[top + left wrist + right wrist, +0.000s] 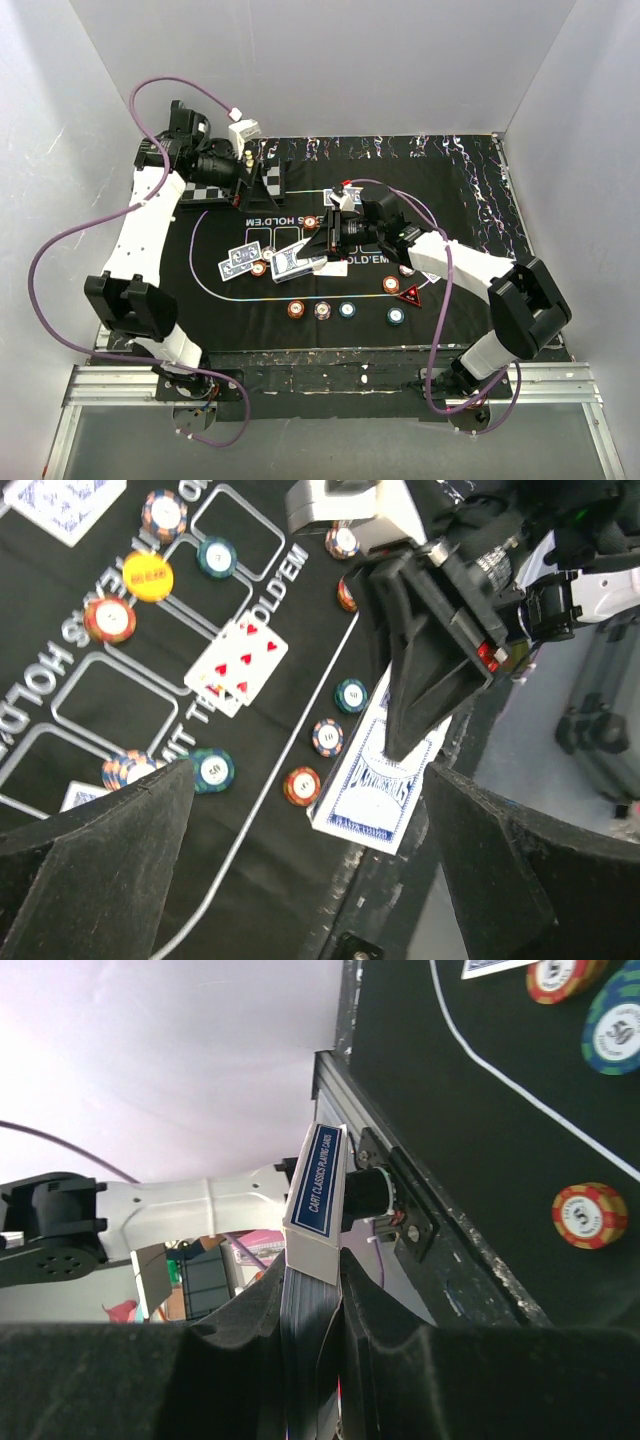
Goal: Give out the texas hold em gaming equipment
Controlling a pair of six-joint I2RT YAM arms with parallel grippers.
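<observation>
L pincer (310, 776) spread wide; R pincer (312, 1278) pinching 1 card box (318, 1195). 2 face-up cards (238, 662), 1 yellow disc (150, 577).

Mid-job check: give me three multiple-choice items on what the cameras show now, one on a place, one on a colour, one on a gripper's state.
1. Where on the black mat does the red triangular marker lie?
A) far left corner
B) near side, beside the right arm
C) far edge, centre

2. What colour are the pips on the face-up card?
A) red
B) black
C) green

3. The right gripper is:
A) open
B) shut on nothing
C) shut on the card box

Answers: B, the top view shows the marker next to that arm. A, red hearts show in the left wrist view. C, the right wrist view shows the box clamped between the fingers.
</observation>
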